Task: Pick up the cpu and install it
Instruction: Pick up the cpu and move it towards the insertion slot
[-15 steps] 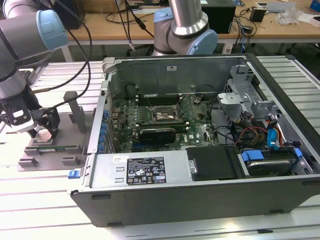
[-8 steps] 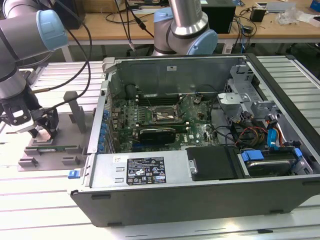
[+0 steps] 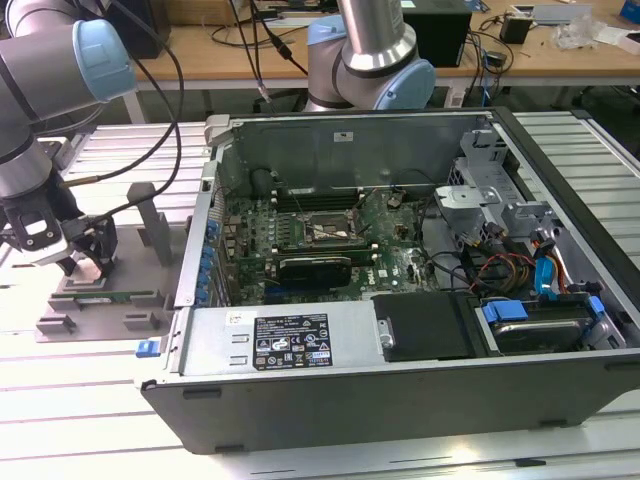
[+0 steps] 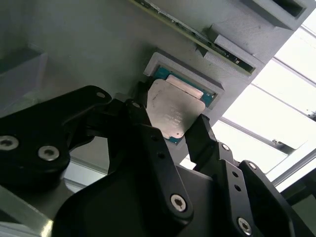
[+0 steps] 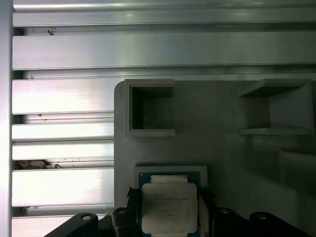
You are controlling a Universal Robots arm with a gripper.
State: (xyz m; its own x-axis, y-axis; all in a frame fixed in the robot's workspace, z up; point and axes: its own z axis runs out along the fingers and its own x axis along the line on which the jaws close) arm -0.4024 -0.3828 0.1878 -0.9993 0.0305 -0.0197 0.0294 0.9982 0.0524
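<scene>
The gripper [image 4: 172, 119] was clamped on the cpu [image 4: 174, 111], fingers [image 4: 145, 126] pinching opposite edges, likely to keep it level. It appeared still in the recess in the grey holder [image 5: 222, 148].

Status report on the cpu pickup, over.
Gripper around cpu, grip unclear. Cpu in grey holder pocket. Nothing in the way.

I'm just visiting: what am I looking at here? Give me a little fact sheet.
hand: low over the grey holder, at the cpu
cpu: lying flat in a recess of the holder, silver side showing
computer case: open, to the exterior view's right of the holder
socket: on the board inside the case
</scene>
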